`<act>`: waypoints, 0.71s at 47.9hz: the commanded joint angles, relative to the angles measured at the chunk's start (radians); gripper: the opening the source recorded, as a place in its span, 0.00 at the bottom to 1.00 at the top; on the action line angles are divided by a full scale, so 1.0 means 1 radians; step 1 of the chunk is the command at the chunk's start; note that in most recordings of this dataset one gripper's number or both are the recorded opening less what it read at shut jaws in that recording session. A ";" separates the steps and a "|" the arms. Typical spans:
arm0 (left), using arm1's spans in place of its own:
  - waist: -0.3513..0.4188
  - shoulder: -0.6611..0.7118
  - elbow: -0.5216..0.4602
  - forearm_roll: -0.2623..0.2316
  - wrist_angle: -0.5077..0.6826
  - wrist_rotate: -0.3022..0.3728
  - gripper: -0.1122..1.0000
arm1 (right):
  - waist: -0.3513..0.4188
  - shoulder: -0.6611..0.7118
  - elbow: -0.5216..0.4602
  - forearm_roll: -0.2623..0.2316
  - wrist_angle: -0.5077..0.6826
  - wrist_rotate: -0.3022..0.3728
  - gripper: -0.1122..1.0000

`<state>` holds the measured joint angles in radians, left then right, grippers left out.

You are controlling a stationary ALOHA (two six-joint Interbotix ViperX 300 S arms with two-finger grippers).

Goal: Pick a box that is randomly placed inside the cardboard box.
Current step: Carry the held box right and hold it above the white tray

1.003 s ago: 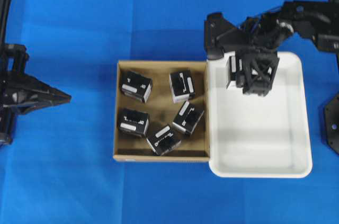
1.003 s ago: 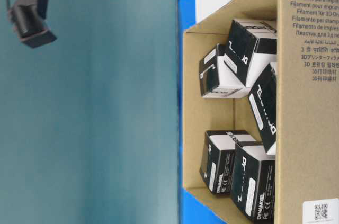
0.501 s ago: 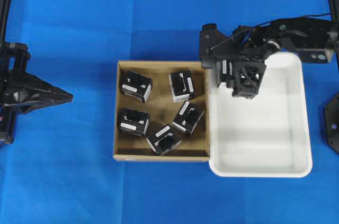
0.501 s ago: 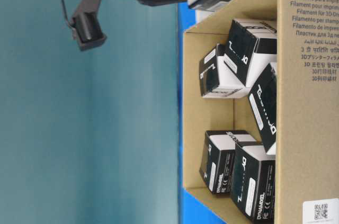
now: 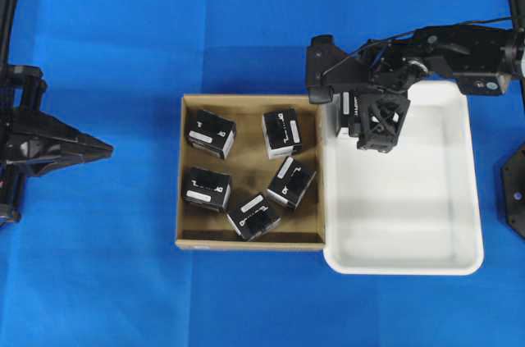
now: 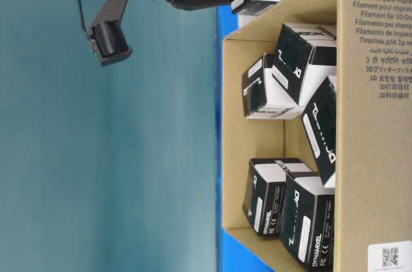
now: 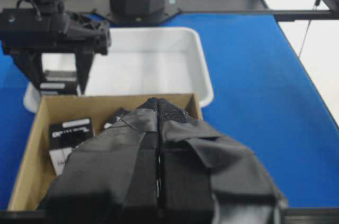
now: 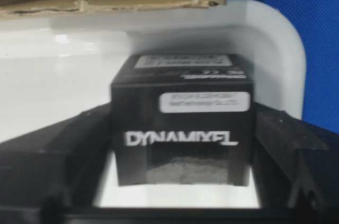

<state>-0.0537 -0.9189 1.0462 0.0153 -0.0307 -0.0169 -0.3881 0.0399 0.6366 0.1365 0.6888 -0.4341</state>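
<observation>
the right end effector point(image 8: 183, 181) grips the box point(image 8: 183, 123) (fingers against both sides) in the white tray's point(image 5: 426, 257) corner; left end effector point(image 7: 158, 181) closed.

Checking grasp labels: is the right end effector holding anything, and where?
Yes: the black box sits between the right end effector's fingers, side faces against them.
</observation>
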 commanded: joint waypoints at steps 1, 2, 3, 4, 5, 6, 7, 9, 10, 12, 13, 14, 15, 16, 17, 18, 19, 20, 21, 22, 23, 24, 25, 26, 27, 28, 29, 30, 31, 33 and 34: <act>-0.002 0.005 -0.026 0.003 -0.003 0.000 0.04 | 0.008 0.006 -0.002 0.003 0.002 0.000 0.89; 0.000 0.006 -0.026 0.002 -0.003 0.000 0.04 | 0.011 0.005 -0.002 0.003 0.000 0.000 0.93; 0.000 0.006 -0.026 0.002 -0.002 0.000 0.04 | 0.012 0.002 -0.002 0.002 -0.003 0.002 0.96; 0.000 0.005 -0.028 0.002 0.000 -0.002 0.04 | 0.012 -0.002 -0.005 0.003 -0.009 0.003 0.98; -0.002 0.003 -0.028 0.002 -0.002 -0.002 0.04 | 0.012 -0.003 -0.008 0.003 -0.014 0.003 0.99; -0.002 0.003 -0.026 0.002 0.000 -0.002 0.04 | 0.012 -0.006 -0.011 0.003 -0.017 0.005 1.00; -0.002 0.003 -0.026 0.003 0.000 -0.002 0.04 | 0.012 -0.011 -0.012 0.003 -0.017 0.006 1.00; 0.000 0.003 -0.026 0.003 0.000 -0.002 0.04 | 0.012 -0.018 -0.021 0.003 -0.014 0.009 1.00; 0.000 0.002 -0.026 0.003 0.002 -0.002 0.04 | 0.012 -0.025 -0.026 0.005 -0.012 0.012 0.99; -0.002 0.002 -0.026 0.002 0.005 -0.002 0.04 | 0.012 -0.041 -0.037 0.005 -0.005 0.020 0.99; -0.002 0.003 -0.026 0.002 0.008 -0.002 0.04 | 0.012 -0.051 -0.041 0.006 0.000 0.025 0.99; 0.000 0.003 -0.026 0.002 0.011 -0.002 0.04 | 0.012 -0.060 -0.048 0.005 0.006 0.031 0.99; 0.000 0.003 -0.026 0.002 0.015 -0.002 0.04 | 0.012 -0.071 -0.054 0.005 0.011 0.035 1.00; -0.002 0.003 -0.026 0.002 0.018 -0.002 0.04 | 0.012 -0.087 -0.061 0.006 0.017 0.041 1.00; -0.002 0.003 -0.026 0.003 0.021 -0.002 0.04 | 0.012 -0.101 -0.064 0.005 0.021 0.044 1.00; -0.002 0.003 -0.026 0.002 0.023 -0.002 0.04 | 0.012 -0.114 -0.069 0.005 0.025 0.049 1.00; -0.002 0.003 -0.026 0.002 0.026 -0.002 0.04 | 0.012 -0.126 -0.074 0.006 0.028 0.051 1.00; -0.002 0.003 -0.026 0.002 0.029 -0.002 0.04 | 0.012 -0.140 -0.078 0.006 0.032 0.052 1.00; -0.002 0.003 -0.026 0.002 0.032 -0.002 0.04 | 0.012 -0.153 -0.080 0.006 0.035 0.052 1.00; -0.002 0.003 -0.026 0.002 0.032 -0.002 0.04 | 0.012 -0.164 -0.083 0.006 0.038 0.054 1.00; 0.000 0.002 -0.026 0.002 0.034 -0.002 0.04 | 0.012 -0.178 -0.087 0.006 0.043 0.055 1.00; -0.002 0.002 -0.026 0.002 0.034 -0.003 0.04 | 0.012 -0.199 -0.092 0.006 0.049 0.055 1.00; -0.002 0.002 -0.026 0.002 0.034 -0.005 0.04 | 0.012 -0.213 -0.095 0.008 0.052 0.055 1.00; -0.002 0.002 -0.026 0.002 0.034 -0.005 0.04 | 0.012 -0.227 -0.097 0.009 0.055 0.055 1.00; 0.000 0.002 -0.026 0.002 0.034 -0.006 0.04 | 0.014 -0.241 -0.097 0.011 0.058 0.055 1.00; 0.000 0.002 -0.026 0.002 0.034 -0.008 0.04 | 0.014 -0.256 -0.098 0.014 0.061 0.054 1.00; -0.002 0.002 -0.026 0.002 0.034 -0.009 0.04 | 0.014 -0.270 -0.100 0.018 0.063 0.054 1.00; 0.000 0.002 -0.026 0.003 0.034 -0.009 0.04 | 0.014 -0.284 -0.100 0.020 0.064 0.054 1.00; -0.002 0.002 -0.026 0.003 0.034 -0.009 0.04 | 0.015 -0.298 -0.101 0.021 0.064 0.054 1.00; -0.002 0.002 -0.026 0.003 0.034 -0.009 0.04 | 0.017 -0.330 -0.100 0.025 0.064 0.055 1.00; 0.000 0.002 -0.026 0.003 0.034 -0.009 0.04 | 0.018 -0.342 -0.100 0.025 0.063 0.055 1.00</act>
<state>-0.0537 -0.9204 1.0446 0.0153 0.0077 -0.0245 -0.3774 -0.2562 0.5492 0.1534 0.7532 -0.3804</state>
